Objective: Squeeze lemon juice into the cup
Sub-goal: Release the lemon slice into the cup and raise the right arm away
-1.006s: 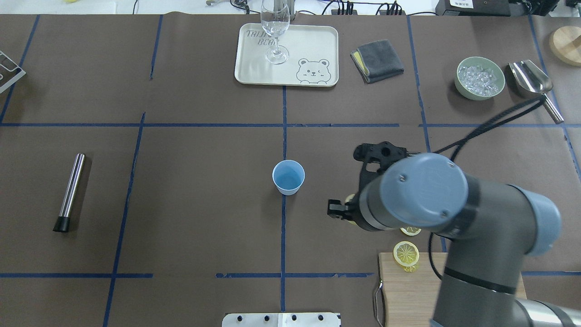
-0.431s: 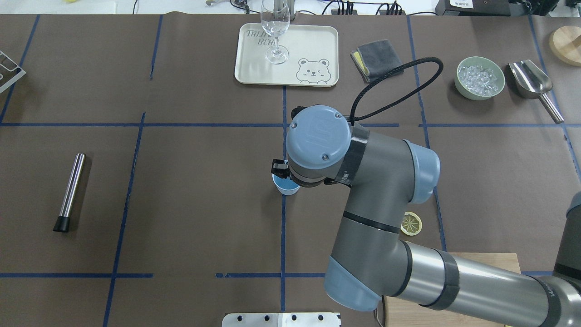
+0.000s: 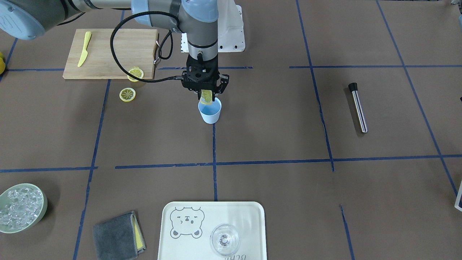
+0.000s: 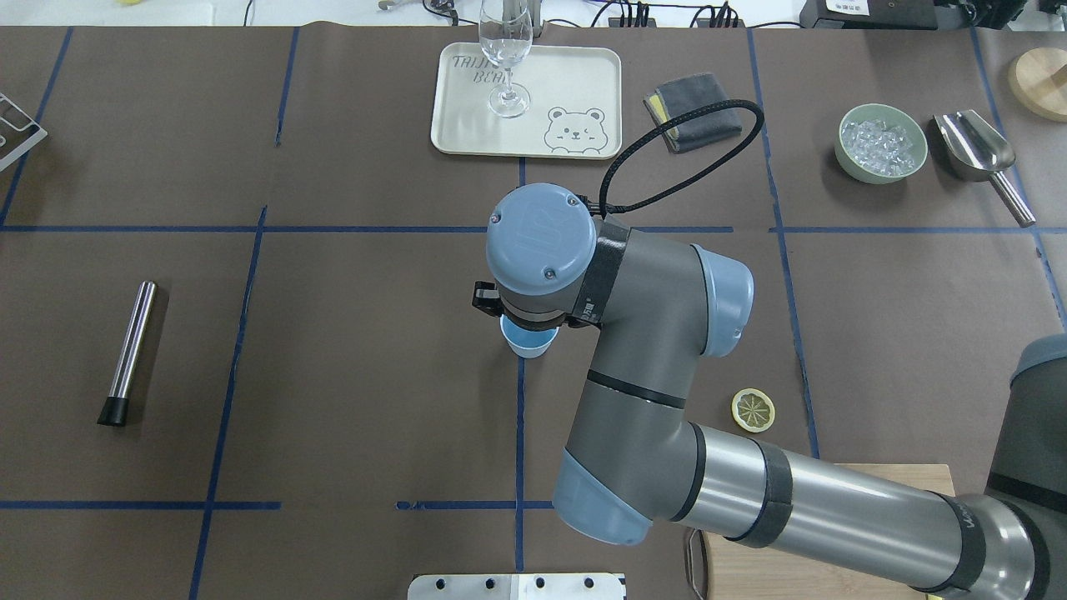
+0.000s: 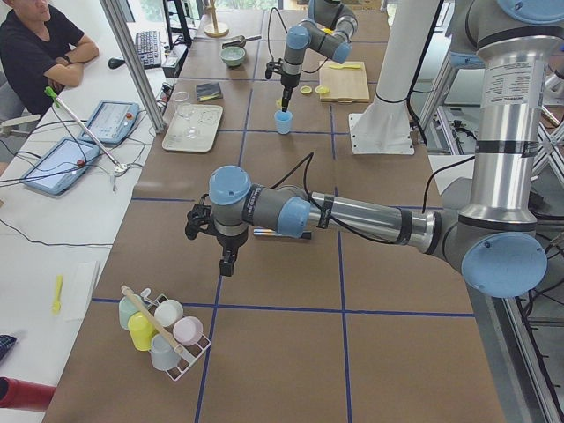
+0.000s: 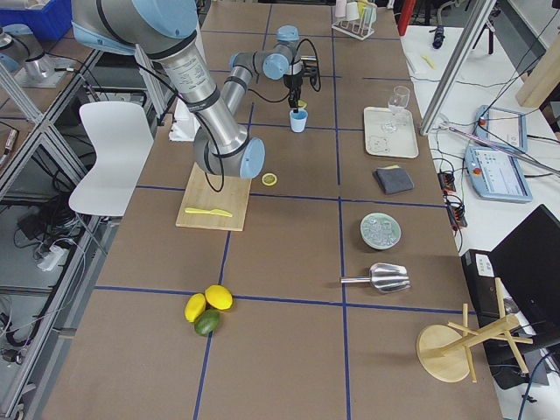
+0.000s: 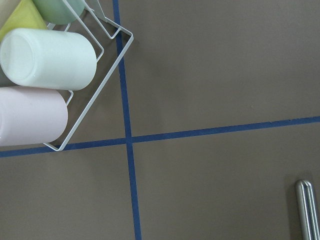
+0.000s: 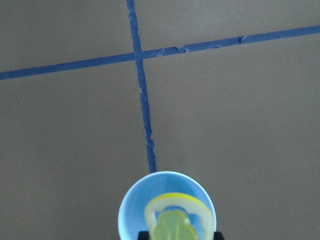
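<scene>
Exterior front-facing view: the right gripper (image 3: 205, 94) points straight down over the cup (image 3: 210, 112), which stands upright on the counter (image 3: 288, 126), on a blue tape line. Its fingers pinch the lemon (image 3: 206, 96), bent into a fold just above the cup's mouth. A second slice (image 3: 127, 94) lies flat on the counter to the robot's right of the cup, well apart from it. A third slice (image 3: 136, 73) sits at the corner of the cutting board (image 3: 108, 50).

Overhead exterior view: the right arm's wrist covers the gripper and the lemon. Only the near part of the cup shows below it.

Exterior left view: the left gripper (image 5: 226, 267) hangs pointing down over the counter, far to the robot's left of the cup and near a wire rack (image 5: 167, 339) of cups. Whether it is spread or pressed together cannot be told.

Left wrist-mounted view: a corner of the rack with cups lying in it, and the end of a metal rod (image 7: 307, 210) on the counter.

Right wrist-mounted view: looking down into the cup, the lemon arches between the dark fingertips, its rind ring inside the outline of the cup's mouth.
</scene>
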Controlling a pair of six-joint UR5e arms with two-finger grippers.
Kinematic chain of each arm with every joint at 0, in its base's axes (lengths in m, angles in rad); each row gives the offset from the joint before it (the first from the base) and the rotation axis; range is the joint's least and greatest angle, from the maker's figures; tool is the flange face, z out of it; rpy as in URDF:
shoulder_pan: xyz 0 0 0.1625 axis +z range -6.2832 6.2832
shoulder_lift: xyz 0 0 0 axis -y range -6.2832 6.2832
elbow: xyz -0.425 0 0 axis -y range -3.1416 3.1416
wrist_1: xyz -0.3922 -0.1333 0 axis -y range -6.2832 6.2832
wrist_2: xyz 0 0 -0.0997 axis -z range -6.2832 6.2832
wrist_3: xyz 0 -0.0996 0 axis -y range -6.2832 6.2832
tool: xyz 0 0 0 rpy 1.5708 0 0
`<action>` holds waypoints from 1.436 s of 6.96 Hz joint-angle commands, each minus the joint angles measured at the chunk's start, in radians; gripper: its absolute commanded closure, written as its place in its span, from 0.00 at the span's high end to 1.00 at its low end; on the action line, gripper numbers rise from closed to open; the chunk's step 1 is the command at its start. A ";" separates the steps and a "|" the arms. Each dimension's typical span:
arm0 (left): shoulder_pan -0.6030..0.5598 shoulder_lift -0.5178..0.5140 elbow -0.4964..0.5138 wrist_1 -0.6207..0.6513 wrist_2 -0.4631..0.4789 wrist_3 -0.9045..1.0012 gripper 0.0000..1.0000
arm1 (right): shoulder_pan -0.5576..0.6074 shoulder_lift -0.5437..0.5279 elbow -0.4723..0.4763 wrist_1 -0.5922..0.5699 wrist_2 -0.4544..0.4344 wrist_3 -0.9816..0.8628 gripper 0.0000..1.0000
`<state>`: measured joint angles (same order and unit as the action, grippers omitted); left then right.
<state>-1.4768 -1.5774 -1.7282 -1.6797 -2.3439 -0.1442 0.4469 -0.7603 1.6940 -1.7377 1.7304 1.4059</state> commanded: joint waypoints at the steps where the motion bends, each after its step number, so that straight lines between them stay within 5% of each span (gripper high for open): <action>1: 0.001 -0.001 0.002 0.000 0.000 0.000 1.00 | -0.001 0.015 -0.028 0.012 0.000 -0.001 0.49; 2: 0.000 -0.006 0.009 -0.002 0.000 0.000 1.00 | -0.001 0.018 -0.030 0.012 0.000 -0.001 0.53; 3: 0.001 -0.009 0.013 -0.011 0.000 -0.002 1.00 | -0.001 0.021 -0.030 0.012 0.000 -0.001 0.71; 5: 0.000 -0.009 0.025 -0.028 -0.002 -0.003 1.00 | -0.001 0.022 -0.030 0.012 0.000 -0.002 0.90; 7: 0.003 -0.013 0.025 -0.046 -0.002 -0.011 1.00 | 0.015 0.027 -0.027 0.010 0.012 -0.005 1.00; 10: 0.163 -0.032 -0.046 -0.002 0.009 -0.166 1.00 | 0.149 -0.067 0.053 0.004 0.128 -0.147 1.00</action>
<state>-1.3734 -1.6052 -1.7435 -1.7164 -2.3374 -0.2678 0.5400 -0.7724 1.6969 -1.7326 1.8177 1.3257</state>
